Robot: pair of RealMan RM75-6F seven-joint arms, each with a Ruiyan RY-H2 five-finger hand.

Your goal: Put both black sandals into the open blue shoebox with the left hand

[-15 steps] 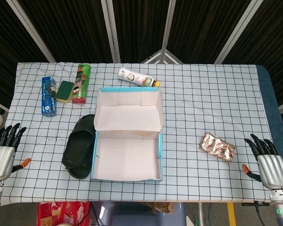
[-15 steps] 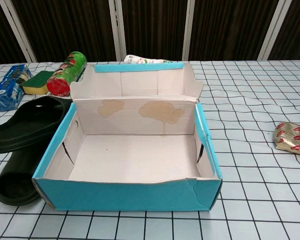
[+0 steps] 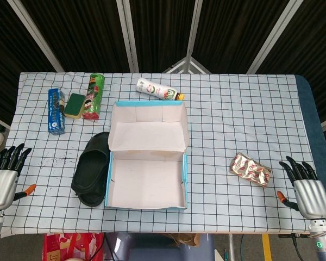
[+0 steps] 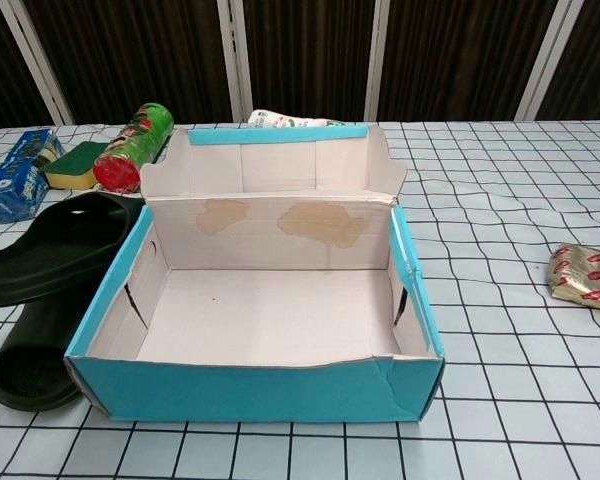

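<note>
On the checked worktop (image 3: 233,114) nothing has yet been picked up, so the job looks to be at its very start: the box (image 3: 146,187) stands open and bare inside, and both sandals (image 3: 91,168) lie stacked just beside its left wall, one partly over the other, as the chest view shows best (image 4: 50,290). The left hand (image 3: 2,182) sits at the near left edge of the worktop, fingers spread and holding nothing, well apart from the sandals, which lie ahead of it and toward the middle. The right hand (image 3: 307,190) rests at the near right edge, also spread and empty, and by the task it has no part to play. The next move, as I judge it, calls for the left hand to reach in toward the upper sandal and close on its strap or edge, then lift it over the low blue wall. Because the pair overlaps and presses close against the box, taking the top one cleanly without dragging the lower one or nudging the box may need care.
</note>
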